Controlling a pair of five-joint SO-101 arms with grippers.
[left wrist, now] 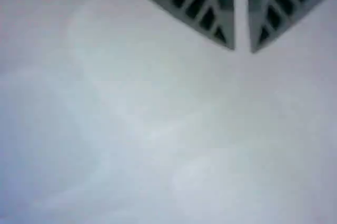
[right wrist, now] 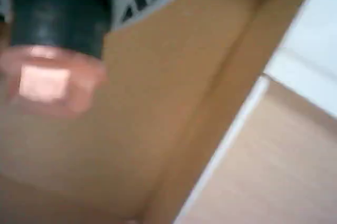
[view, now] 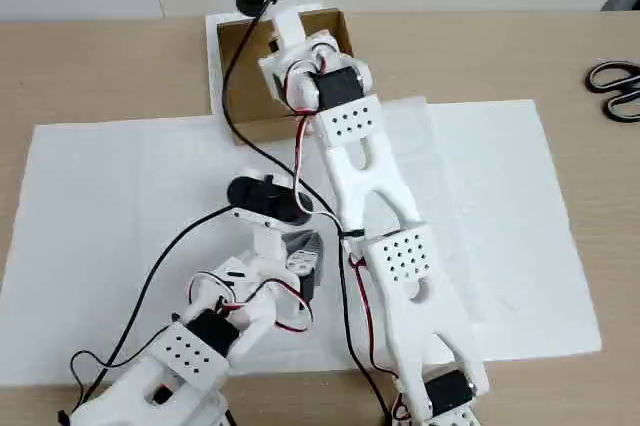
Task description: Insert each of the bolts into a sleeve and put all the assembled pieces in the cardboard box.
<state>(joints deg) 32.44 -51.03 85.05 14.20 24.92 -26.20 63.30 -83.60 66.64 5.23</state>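
**Your right arm holds a finished piece at the box**

Your right gripper (view: 283, 46) is up at the cardboard box (view: 238, 46). Its jaws look closed on a black sleeve (right wrist: 60, 16) with a pink bolt (right wrist: 47, 84) poking out of its end. The brown inside of the box is right behind them. I think this is the drop-off step.

The piece looks small, hard and light, so a short fall should not hurt it. The sleeve is round and smooth, so it may slip or roll. Hold it by its sides, not by the bolt.

Your left gripper (left wrist: 241, 45) sits low over the white sheet (left wrist: 158, 145). Its jaws are almost shut, with just a thin gap, and they hold nothing.
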